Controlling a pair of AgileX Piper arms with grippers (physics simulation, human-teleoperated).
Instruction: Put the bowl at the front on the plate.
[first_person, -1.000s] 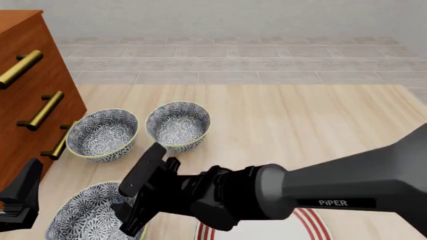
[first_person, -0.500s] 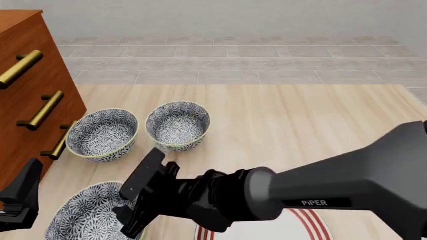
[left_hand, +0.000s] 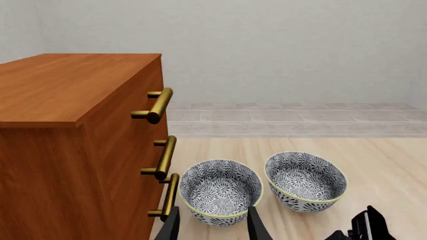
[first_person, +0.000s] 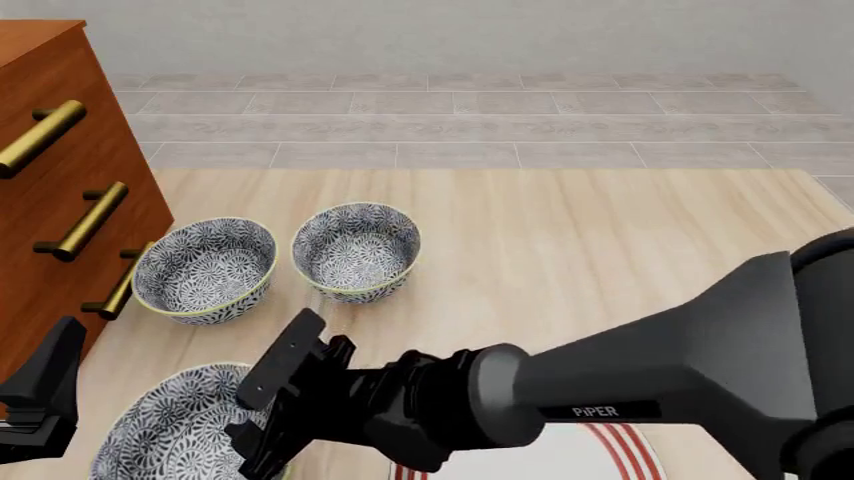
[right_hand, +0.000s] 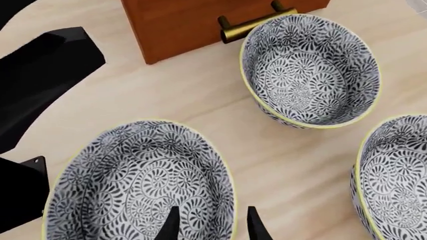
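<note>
The bowl at the front, grey-and-white floral with a yellow-green rim, sits at the near left of the table. My right gripper hangs open over the bowl's right rim. In the right wrist view one of its fingers is over the bowl's inside and the other is just outside the rim. The plate, white with red rings, lies at the near edge, mostly hidden under my right arm. My left gripper is open and empty, low at the near left beside the dresser.
Two more bowls of the same pattern stand side by side farther back. A wooden dresser with brass handles lines the table's left side. My left arm is close to the front bowl.
My right gripper has dropped a little and edged toward the near left, closer onto the front bowl's rim. The left arm and the bowls have not moved.
</note>
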